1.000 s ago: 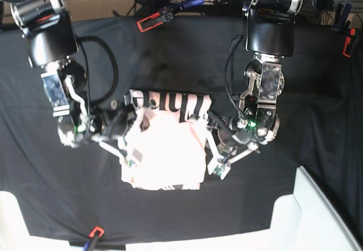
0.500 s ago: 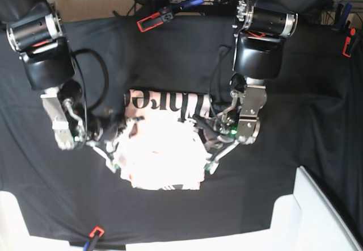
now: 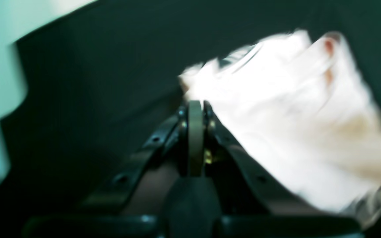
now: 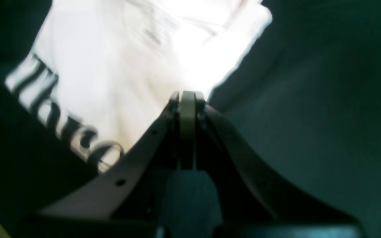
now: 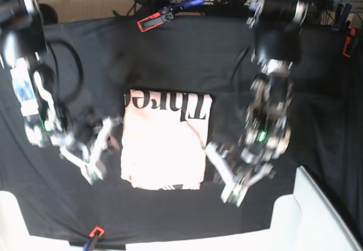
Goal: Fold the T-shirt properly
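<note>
One black cloth [image 5: 170,52], seemingly table-wide

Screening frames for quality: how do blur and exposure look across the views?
Base view: both arms motion-smeared, T-shirt sharp. Left wrist view: whole frame blurred, shirt blown out to white. Right wrist view: lettering smeared, glare just above the shut right end effector.

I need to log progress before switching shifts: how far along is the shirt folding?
Mostly done: the pale pink cotton T-shirt lies as a compact folded rectangle on the black table cloth, lettering along its top edge. Nothing is in hand: the left gripper and right gripper are shut and apart from it. At most, tidying remains.
</note>
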Action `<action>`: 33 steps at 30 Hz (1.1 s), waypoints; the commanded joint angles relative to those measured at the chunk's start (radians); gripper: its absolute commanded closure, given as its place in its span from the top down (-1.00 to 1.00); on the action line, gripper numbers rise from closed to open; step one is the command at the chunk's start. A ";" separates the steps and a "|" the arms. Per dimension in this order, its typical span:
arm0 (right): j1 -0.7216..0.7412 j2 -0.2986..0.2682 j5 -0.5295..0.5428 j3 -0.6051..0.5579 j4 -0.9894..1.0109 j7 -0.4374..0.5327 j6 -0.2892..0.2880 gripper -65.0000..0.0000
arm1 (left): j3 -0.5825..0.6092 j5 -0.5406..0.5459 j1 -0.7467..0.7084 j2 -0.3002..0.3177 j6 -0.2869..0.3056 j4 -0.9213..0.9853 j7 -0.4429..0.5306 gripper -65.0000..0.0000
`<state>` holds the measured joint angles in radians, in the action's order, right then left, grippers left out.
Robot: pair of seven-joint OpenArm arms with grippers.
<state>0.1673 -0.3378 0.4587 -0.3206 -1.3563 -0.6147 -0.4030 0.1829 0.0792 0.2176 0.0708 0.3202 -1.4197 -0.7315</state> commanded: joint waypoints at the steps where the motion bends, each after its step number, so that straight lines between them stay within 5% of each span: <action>1: -0.038 -0.037 0.021 0.007 -0.087 0.088 -0.007 -0.99 | 0.000 0.001 -0.016 0.022 -0.002 -0.056 0.046 -1.00; 5: -0.269 -0.142 -0.005 0.007 -0.300 0.398 0.178 -0.99 | 0.000 0.001 -0.186 0.137 -0.002 -0.168 0.224 -1.00; 7: -0.343 -0.165 -0.050 0.007 -0.332 0.465 0.244 -0.99 | -0.001 0.003 -0.255 0.182 -0.002 -0.197 0.304 -1.00; 15: -0.575 -0.132 -0.102 0.156 -0.433 0.480 0.247 -0.99 | -0.001 0.003 -0.476 0.301 -0.002 -0.373 0.410 -1.00; 20: -0.737 -0.080 -0.104 0.286 -0.501 0.493 0.247 -0.99 | -0.016 0.003 -0.597 0.360 -0.005 -0.359 0.577 -1.00; 25: -0.886 -0.065 -0.104 0.397 -0.501 0.562 0.246 -0.99 | -0.159 0.000 -0.717 0.363 -0.005 -0.318 0.737 -1.00; 30: -1.007 -0.062 -0.104 0.398 -0.498 0.569 0.246 -0.99 | -0.213 -0.002 -0.841 0.369 0.000 -0.309 0.791 -1.00; 33: -1.063 -0.001 -0.104 0.398 -0.496 0.565 0.246 -0.99 | -0.211 -0.074 -0.924 0.364 -0.003 -0.309 0.787 -1.00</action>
<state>-0.8860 -0.3298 0.3515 0.0742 -1.8389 -0.0776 -0.1444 -0.0219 -0.0071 -0.6991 0.4255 0.3195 -1.7138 0.0330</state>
